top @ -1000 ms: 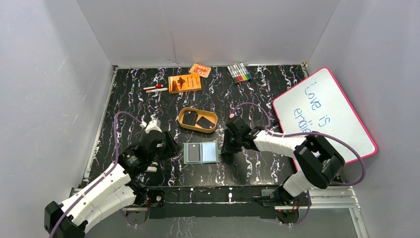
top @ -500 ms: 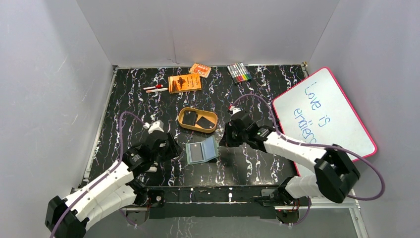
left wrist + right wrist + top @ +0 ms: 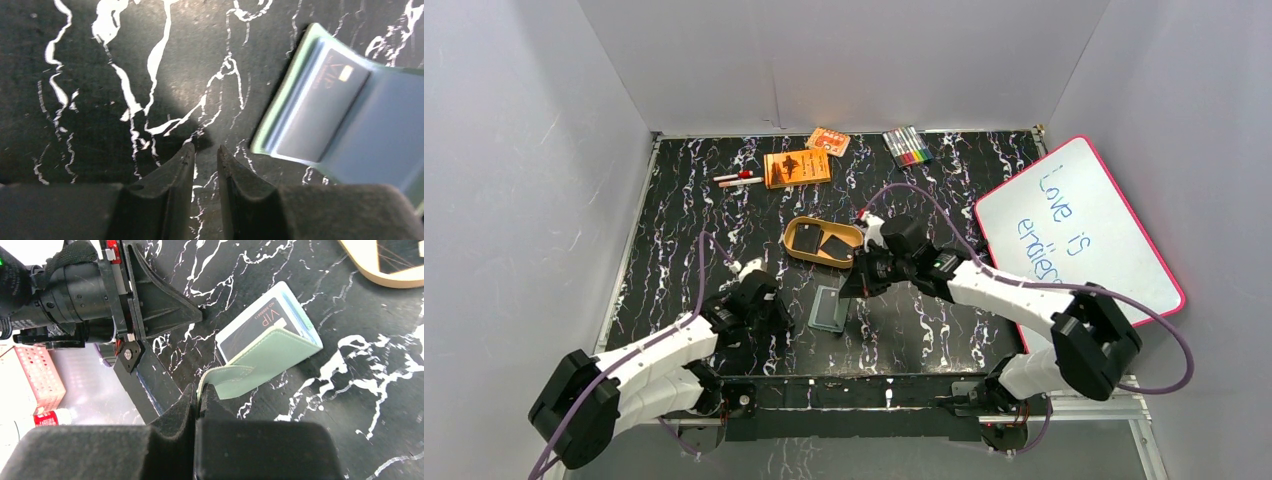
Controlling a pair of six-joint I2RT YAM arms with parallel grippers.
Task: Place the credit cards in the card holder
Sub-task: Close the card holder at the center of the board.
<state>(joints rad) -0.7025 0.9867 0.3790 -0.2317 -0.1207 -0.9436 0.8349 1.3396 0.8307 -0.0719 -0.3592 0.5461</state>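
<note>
- The marbled black table (image 3: pixel 924 330) carried everything, and the card holder (image 3: pixel 827 307) sat on it towards your near edge; take every place below from that holder
- The whiteboard (image 3: pixel 1079 235) lay well off to the holder's right, clear of the work
- The oval tray (image 3: pixel 788 243) stood just beyond the holder, on its far side, not touching it
- The holder itself stood half folded, with one leaf flat on the table and the other lifted; it looked soft and floppy, so I judged it would sag unless you kept it held
- Your right gripper (image 3: pixel 199 392) was at the holder's right, clenched on the edge of the raised leaf
- Your left gripper (image 3: pixel 205 152) hovered just left of the holder, its jaws only narrowly parted and grasping nothing
- Two credit cards (image 3: pixel 808 238) lay flat inside the tray, and a third, the VIP card (image 3: pixel 252 326), was already tucked into the holder's flat leaf
- I judged the cards light, stiff and slick; lying flat they offer little to pinch, so take one by a short edge, tipping it against the tray wall first
</note>
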